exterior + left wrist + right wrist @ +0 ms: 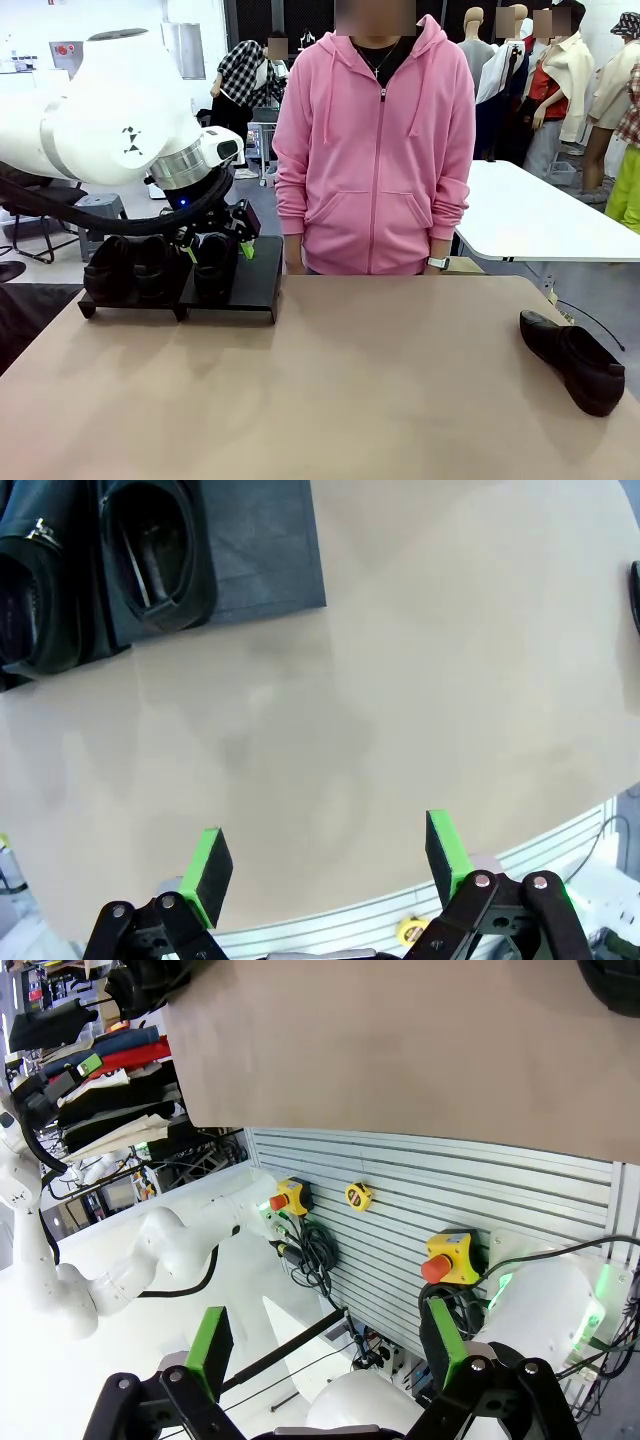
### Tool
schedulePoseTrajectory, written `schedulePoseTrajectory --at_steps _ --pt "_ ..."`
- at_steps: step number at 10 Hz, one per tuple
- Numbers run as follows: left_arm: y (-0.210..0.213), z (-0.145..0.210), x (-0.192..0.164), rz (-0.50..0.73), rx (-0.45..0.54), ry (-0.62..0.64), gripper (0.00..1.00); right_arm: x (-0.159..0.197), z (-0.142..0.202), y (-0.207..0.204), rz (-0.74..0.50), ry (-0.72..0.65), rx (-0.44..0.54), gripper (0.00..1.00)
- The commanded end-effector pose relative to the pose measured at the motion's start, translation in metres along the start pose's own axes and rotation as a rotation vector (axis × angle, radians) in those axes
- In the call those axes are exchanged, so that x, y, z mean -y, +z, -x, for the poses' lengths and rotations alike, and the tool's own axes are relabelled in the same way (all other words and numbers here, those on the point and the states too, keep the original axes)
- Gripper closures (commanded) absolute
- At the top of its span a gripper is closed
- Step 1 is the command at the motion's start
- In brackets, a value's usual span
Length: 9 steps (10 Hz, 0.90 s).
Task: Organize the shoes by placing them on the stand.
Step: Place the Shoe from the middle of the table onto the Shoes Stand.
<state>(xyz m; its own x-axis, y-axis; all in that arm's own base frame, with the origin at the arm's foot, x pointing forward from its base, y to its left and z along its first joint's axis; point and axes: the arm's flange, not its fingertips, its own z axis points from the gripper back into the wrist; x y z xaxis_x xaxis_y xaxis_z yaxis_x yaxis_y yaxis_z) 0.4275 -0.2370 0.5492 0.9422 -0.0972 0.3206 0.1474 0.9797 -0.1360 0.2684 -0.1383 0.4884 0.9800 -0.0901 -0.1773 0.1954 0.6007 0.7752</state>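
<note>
The low black stand (pixel 255 285) sits at the table's far left. Two black shoes (pixel 128 268) rest on its left panel and a third shoe (pixel 212 272) on the left half of the right panel. My left gripper (pixel 218 248) hovers high above the table, on the near side of that third shoe, open. In the left wrist view, my left gripper (pixel 328 855) has bare table between its green pads, with the shoe (pixel 155 555) and the stand (pixel 270 550) at the top left. A fourth shoe (pixel 572 360) lies on the table near the right edge. My right gripper (pixel 325 1345) is open and holds nothing.
A person in a pink hoodie (pixel 375 150) stands at the far edge, hands low behind the table. The right half of the stand's right panel is bare. The right wrist view looks along the table's near edge (pixel 400 1130) at emergency-stop buttons (pixel 450 1258) and cables below.
</note>
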Motion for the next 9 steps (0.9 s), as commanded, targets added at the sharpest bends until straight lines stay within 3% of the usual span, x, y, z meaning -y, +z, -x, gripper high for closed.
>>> schedulePoseTrajectory --at_steps 1,3,5,6,8,9 --pt "0.04 -0.002 -0.065 0.304 -0.027 -0.051 0.0 0.001 0.002 0.005 0.006 0.027 -0.007 0.0" --pt "0.05 0.007 -0.08 0.331 -0.024 -0.037 0.0 0.001 0.002 0.005 0.006 0.027 -0.007 0.0" --pt "0.076 0.051 -0.142 0.475 -0.005 0.08 0.0 0.001 0.002 0.005 0.006 0.027 -0.007 0.0" --pt "0.078 0.07 -0.168 0.62 0.027 0.12 0.0 0.001 0.002 0.005 0.006 0.027 -0.007 0.0" --pt "0.05 0.105 -0.213 0.78 0.006 0.275 0.0 0.001 0.002 0.005 0.006 0.027 -0.007 0.0" --pt "0.032 0.121 -0.227 0.743 -0.038 0.371 0.0 0.001 0.002 0.005 0.006 0.027 -0.007 0.0"
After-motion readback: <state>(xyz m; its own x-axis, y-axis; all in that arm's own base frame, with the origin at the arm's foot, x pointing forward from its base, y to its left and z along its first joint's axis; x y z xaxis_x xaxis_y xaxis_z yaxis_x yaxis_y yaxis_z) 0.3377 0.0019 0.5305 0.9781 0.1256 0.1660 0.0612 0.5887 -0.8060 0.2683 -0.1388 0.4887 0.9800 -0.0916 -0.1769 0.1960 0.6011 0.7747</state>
